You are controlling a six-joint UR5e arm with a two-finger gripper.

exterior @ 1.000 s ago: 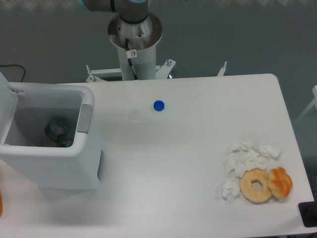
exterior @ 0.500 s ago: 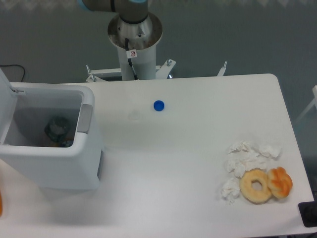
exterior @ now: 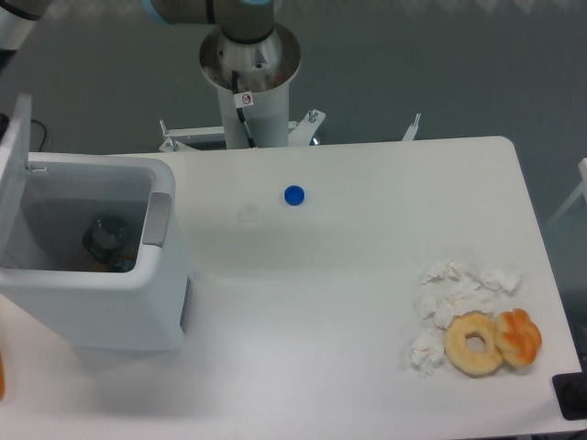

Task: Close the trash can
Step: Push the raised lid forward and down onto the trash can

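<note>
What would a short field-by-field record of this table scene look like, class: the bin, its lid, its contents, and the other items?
trash can: white, at the table's left side, open
lid: raised, standing nearly upright along the bin's left edge
push tab: grey, on the bin's right rim
contents: a dark round object inside; the rest unclear
bottle cap: blue, mid-table
tissues: crumpled, white, at right
donut: beside a bun, touching it
gripper: out of view

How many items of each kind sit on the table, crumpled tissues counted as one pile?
Trash can: 1
Blue bottle cap: 1
Ring donut: 1
Orange pastry: 1
Crumpled tissue pile: 1
Total: 5
</note>
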